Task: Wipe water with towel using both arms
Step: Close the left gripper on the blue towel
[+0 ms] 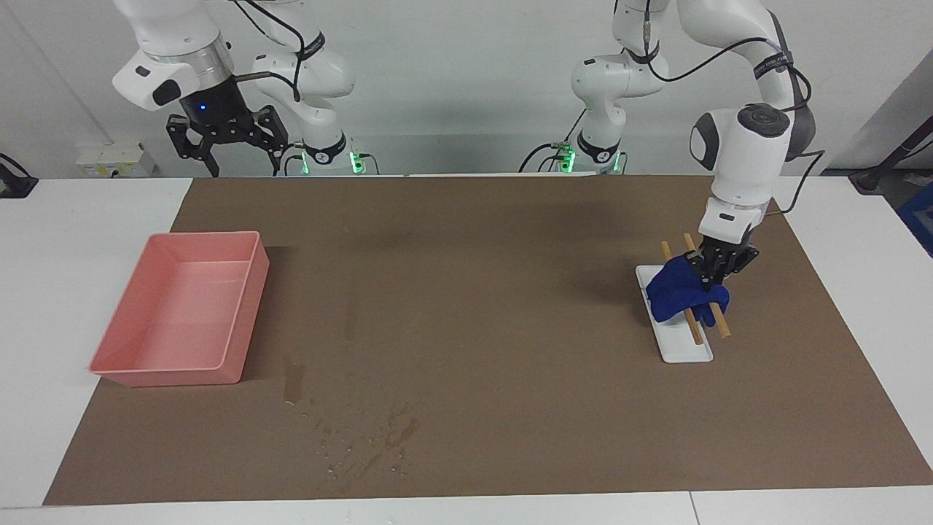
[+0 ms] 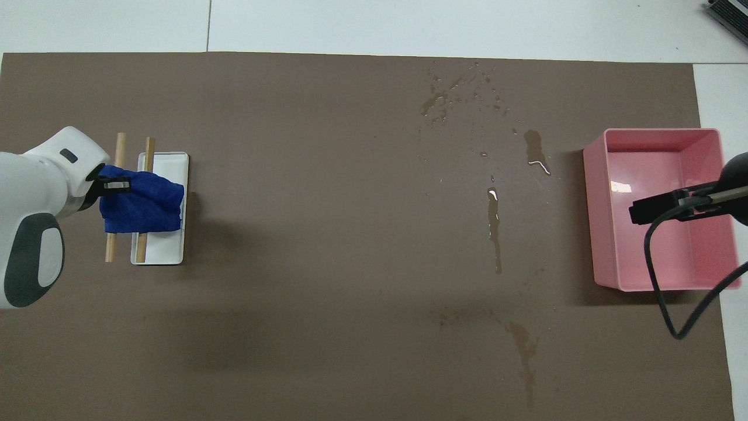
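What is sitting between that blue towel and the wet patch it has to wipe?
Nothing visible. The left hand is closed on the blue towel over the white tray, and only bare brown mat lies between it and the water. The pink bin sits off that path.

The left gripper [image 1: 713,275] is low, wrist pointing down, fingers pinched together on the towel [image 1: 678,292]. The right gripper [image 1: 226,142] waits raised, fingers spread apart.

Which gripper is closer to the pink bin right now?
Right. The right gripper hangs in the air close to the pink bin, while the left gripper is at the blue towel, at the left arm's end of the table.
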Robot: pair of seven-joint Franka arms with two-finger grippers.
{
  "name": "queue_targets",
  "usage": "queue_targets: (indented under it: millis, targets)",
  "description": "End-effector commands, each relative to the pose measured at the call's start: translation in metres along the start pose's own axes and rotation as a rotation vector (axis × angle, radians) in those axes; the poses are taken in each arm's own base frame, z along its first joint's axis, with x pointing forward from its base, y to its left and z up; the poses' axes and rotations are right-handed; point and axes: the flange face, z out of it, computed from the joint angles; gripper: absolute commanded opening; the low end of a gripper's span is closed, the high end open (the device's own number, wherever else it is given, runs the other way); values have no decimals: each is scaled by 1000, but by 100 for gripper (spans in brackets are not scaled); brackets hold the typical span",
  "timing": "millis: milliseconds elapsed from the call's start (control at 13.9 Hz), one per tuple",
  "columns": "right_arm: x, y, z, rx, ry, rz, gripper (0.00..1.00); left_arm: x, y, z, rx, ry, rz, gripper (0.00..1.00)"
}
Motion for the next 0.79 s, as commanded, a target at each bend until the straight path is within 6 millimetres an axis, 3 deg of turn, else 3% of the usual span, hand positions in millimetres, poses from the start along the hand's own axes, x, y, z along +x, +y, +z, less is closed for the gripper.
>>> queue_targets:
  millis: [0, 72, 288, 431, 575, 719]
  targets:
    - [-9, -2, 0, 22, -8, 18, 100, 0, -2, 1, 30, 11, 4, 12]
    - [-9, -2, 0, 22, -8, 18, 100, 2, -3, 0, 32, 13, -2, 0]
    - [-10, -2, 0, 22, -8, 18, 100, 3, -2, -3, 34, 12, 1, 0]
    - [-10, -2, 0, 22, -8, 18, 100, 12, -2, -18, 35, 2, -46, 0]
    - [-10, -2, 0, 22, -8, 18, 100, 23, 12, -46, -1, -37, -164, 0]
    - [-10, -2, 0, 22, -8, 18, 100, 33, 34, -81, -154, -84, -294, 0]
